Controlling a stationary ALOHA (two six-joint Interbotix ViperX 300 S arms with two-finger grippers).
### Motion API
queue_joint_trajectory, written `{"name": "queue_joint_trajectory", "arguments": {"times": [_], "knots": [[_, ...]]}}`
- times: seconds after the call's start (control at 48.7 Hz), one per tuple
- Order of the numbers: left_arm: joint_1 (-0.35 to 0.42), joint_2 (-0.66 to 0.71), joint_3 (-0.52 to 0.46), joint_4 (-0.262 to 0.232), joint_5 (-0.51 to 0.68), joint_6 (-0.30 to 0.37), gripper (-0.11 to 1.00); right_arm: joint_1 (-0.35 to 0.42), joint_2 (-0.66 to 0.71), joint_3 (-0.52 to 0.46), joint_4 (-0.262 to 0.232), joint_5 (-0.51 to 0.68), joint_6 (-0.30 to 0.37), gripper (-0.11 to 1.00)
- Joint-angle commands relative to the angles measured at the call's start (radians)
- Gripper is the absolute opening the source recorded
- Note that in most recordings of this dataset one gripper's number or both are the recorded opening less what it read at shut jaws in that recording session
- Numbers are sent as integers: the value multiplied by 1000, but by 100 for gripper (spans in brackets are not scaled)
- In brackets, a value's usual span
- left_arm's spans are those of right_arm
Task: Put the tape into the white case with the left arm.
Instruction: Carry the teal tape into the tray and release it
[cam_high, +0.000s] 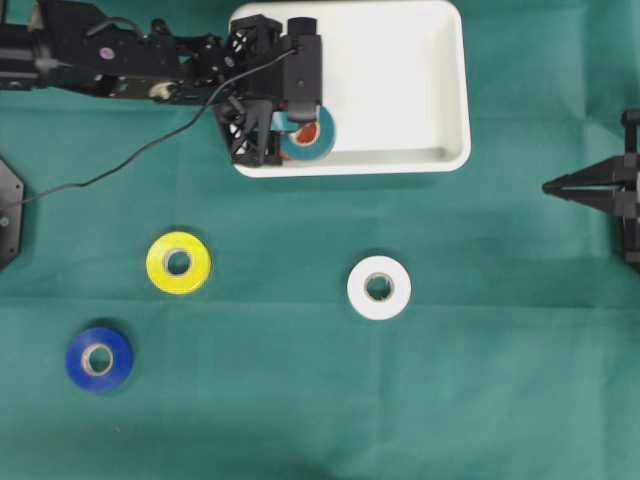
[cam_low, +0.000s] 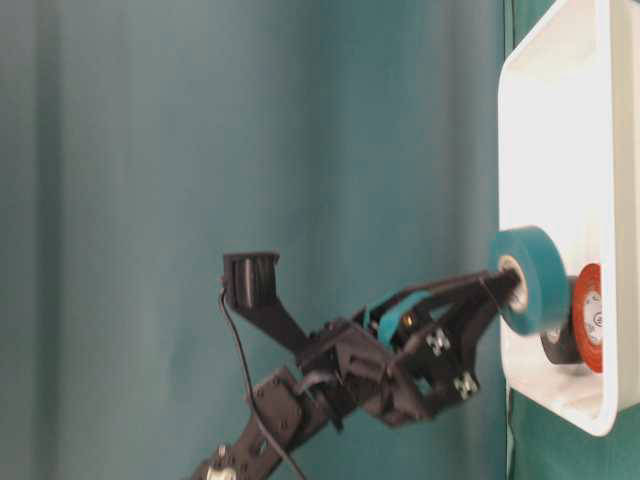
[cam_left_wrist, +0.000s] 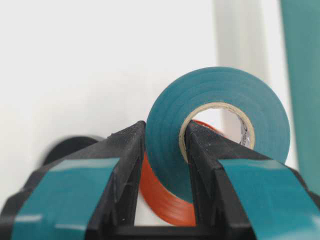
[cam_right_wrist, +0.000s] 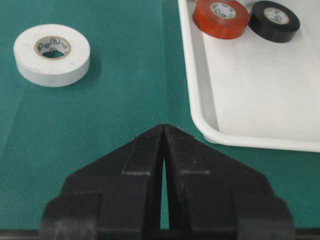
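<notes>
The left gripper (cam_left_wrist: 165, 150) clamps the teal tape (cam_left_wrist: 220, 125) by its wall, over the white case (cam_high: 400, 80) beside an orange roll (cam_right_wrist: 221, 18).

Six tape rolls are showing in all: one teal tape roll (cam_left_wrist: 220, 130), one orange tape roll (cam_right_wrist: 221, 18), one black tape roll (cam_right_wrist: 274, 20), one white tape roll (cam_high: 379, 287), one yellow tape roll (cam_high: 178, 262) and one blue tape roll (cam_high: 99, 359). One white case (cam_high: 420, 60) is lying on the green-covered counter (cam_high: 300, 400). Two grippers are appearing, the left gripper (cam_left_wrist: 165, 165) and the right gripper (cam_right_wrist: 163, 135).
</notes>
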Motion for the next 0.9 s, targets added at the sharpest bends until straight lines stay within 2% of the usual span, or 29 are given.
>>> {"name": "queue_joint_trajectory", "arguments": {"times": [0.0,0.39,0.636,0.8,0.841,0.882], "knots": [[32,9,-63,0,-3,17,22,-3,6,-8,-2,-14,2,-9],[153,107,-153,0,-9,78,22,-3,8,-8,-2,-15,2,-9],[167,133,-187,0,-15,112,22,-3,8,-8,-2,-15,2,-9],[166,138,-192,0,-15,112,24,-3,8,-6,-2,-15,2,-9],[166,138,-189,0,-14,112,29,-3,8,-8,0,-15,2,-9],[164,138,-187,0,-15,110,41,-3,8,-8,0,-15,2,-9]]}}
